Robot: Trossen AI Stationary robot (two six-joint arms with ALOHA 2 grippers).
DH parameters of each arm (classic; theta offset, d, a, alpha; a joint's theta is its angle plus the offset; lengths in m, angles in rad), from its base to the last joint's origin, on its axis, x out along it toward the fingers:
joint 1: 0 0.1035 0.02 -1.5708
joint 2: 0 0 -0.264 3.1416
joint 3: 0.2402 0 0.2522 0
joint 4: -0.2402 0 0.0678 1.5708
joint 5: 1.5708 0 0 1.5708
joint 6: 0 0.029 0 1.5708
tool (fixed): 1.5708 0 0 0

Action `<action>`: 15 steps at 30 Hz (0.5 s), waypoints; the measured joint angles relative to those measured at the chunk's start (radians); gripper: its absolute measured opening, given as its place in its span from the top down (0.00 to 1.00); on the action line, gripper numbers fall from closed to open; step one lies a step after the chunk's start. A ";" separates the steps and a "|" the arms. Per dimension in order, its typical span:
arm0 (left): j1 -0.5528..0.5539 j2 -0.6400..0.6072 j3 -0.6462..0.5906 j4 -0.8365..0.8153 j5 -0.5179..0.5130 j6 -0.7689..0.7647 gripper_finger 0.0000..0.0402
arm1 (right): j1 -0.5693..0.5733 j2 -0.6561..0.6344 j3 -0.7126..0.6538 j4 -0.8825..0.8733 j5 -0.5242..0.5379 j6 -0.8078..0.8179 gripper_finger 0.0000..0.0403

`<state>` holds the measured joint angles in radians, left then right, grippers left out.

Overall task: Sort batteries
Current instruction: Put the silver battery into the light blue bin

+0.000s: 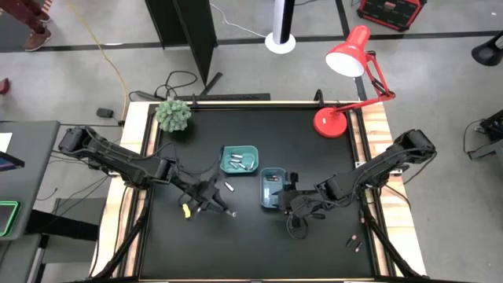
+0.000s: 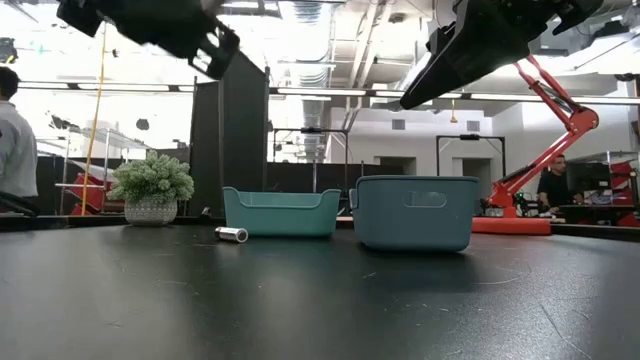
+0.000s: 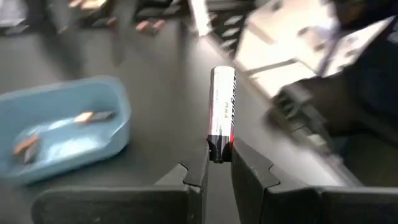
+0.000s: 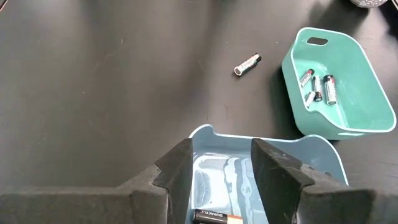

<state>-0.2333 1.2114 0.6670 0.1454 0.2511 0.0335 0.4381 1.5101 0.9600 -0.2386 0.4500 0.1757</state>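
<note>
Black table (image 1: 259, 244), high view. Left gripper (image 3: 219, 163) at lower centre-left pinches a silver battery (image 3: 221, 112). Right gripper (image 4: 221, 163), jaws spread, hangs over blue tray (image 4: 323, 158); loose battery (image 4: 247, 64) beside teal tray (image 4: 367, 74).

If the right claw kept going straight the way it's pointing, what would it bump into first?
Probably the blue tray: the right gripper, fingers open, points into it, with a battery inside. Depth is hard to judge.
</note>
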 joint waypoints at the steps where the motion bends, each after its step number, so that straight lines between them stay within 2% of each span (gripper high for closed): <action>1: 0.000 0.000 0.000 0.022 0.028 -0.001 0.90 | 0.000 0.000 0.000 0.000 0.000 0.000 0.56; 3: 0.000 0.000 0.001 0.050 0.057 0.003 0.90 | 0.000 0.000 0.000 0.000 0.000 0.000 0.56; 7: 0.001 0.000 0.001 0.045 0.043 0.002 0.90 | 0.000 0.000 0.000 0.000 0.000 0.000 0.56; 9: 0.004 -0.001 0.001 0.033 -0.046 -0.012 0.90 | 0.000 0.000 0.000 0.000 0.000 0.000 0.56; 15: 0.051 0.001 0.002 -0.102 -0.479 -0.092 0.90 | 0.000 0.000 0.000 0.001 0.000 0.000 0.56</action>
<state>-0.1821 1.2122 0.6685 0.0434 -0.2280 -0.0582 0.4381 1.5101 0.9600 -0.2379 0.4500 0.1761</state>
